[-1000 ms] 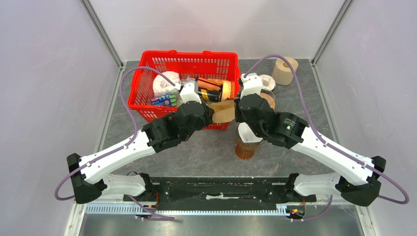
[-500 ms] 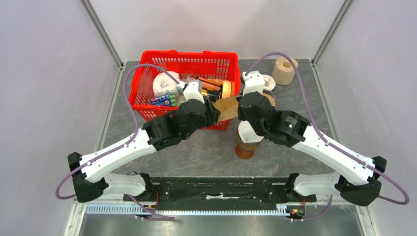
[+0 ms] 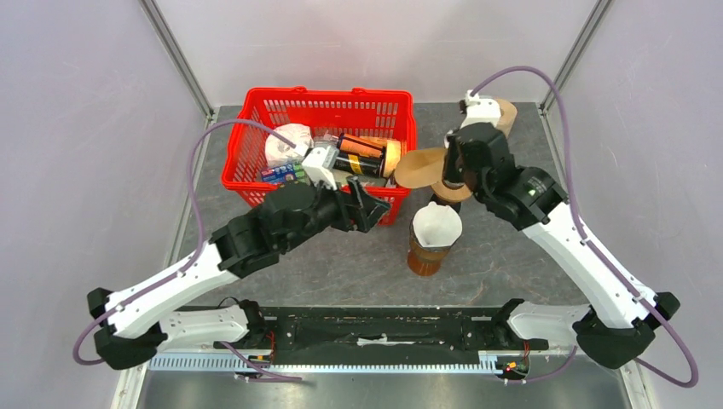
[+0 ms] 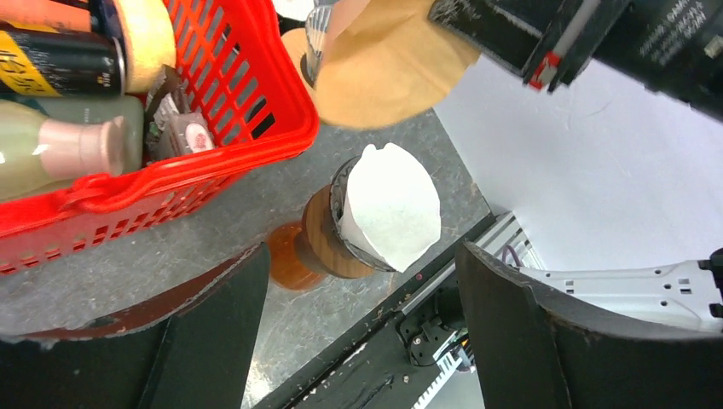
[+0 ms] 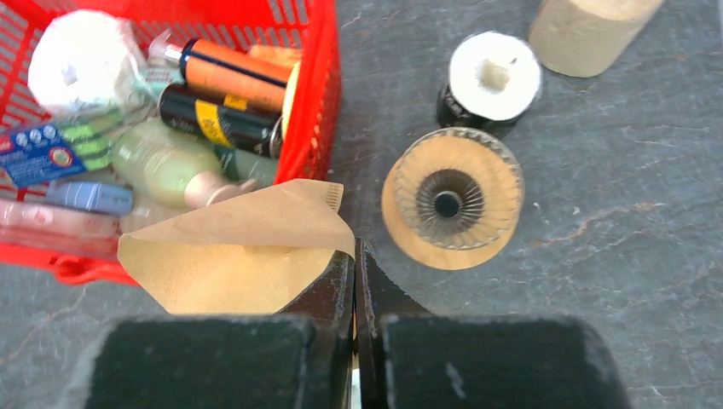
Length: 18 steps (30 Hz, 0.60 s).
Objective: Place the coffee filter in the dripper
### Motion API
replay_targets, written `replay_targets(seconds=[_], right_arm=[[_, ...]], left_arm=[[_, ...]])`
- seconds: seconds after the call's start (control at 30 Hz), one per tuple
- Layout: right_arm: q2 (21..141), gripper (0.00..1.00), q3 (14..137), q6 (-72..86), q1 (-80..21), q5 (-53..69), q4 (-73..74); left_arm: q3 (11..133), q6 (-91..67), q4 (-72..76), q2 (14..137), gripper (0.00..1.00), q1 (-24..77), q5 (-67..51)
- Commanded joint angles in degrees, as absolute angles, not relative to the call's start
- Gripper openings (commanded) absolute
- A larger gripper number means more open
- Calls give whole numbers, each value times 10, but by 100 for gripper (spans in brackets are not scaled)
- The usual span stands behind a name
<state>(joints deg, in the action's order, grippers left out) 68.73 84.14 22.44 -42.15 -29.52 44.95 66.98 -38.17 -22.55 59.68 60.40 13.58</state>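
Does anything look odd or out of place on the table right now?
The brown coffee filter pinched in the right gripper is partly open, with its sides spread apart; the dripper is empty. Nothing looks spilled.

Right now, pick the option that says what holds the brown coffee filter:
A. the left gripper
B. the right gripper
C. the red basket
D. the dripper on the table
B: the right gripper is shut on one edge of the brown coffee filter and holds it in the air. The left gripper stands open with nothing in it, and the dripper is bare inside.
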Motion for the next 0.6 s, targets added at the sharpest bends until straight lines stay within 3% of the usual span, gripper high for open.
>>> replay_targets(seconds=[0.0, 0.23, 0.57], right_arm=[[690, 0, 896, 212, -352, -244, 481], [710, 0, 914, 223, -224, -166, 517], [765, 0, 872, 258, -70, 48, 473]], left_arm=[[638, -353, -210, 535, 86, 605, 180], [587, -375, -250, 484, 88, 604, 269], [535, -383, -244, 492, 89, 604, 238]])
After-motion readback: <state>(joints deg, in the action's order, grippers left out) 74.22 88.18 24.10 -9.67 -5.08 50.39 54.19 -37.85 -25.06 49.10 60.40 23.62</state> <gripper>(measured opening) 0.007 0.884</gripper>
